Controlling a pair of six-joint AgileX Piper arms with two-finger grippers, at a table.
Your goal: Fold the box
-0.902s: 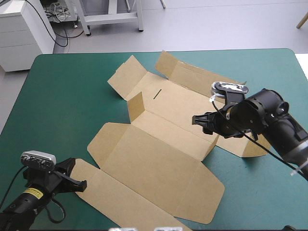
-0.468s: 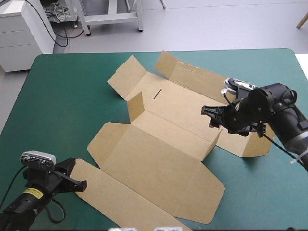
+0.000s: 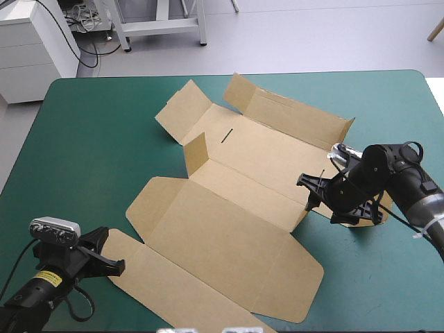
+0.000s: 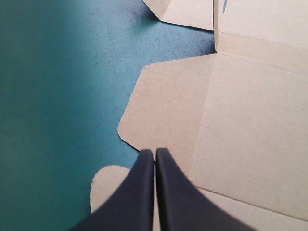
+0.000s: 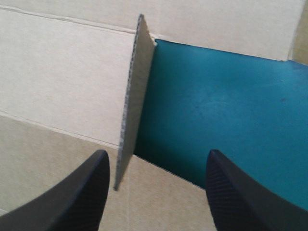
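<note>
Cardboard looks stiff, light, creased.
My open, empty right gripper (image 5: 157,156) should pinch the box's (image 5: 62,72) upright flap (image 5: 134,96) mid-frame; left gripper (image 4: 155,153) closed, empty.

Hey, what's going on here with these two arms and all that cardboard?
Two robot arms are working on a brown box, a cut sheet of board lying mostly flat on the teal-green table, with a few flaps standing up. The right hand is open at the sheet's right side, a raised flap standing edge-on just ahead between its fingers. The left hand is shut over a flat panel at the near left, not gripping it.
</note>
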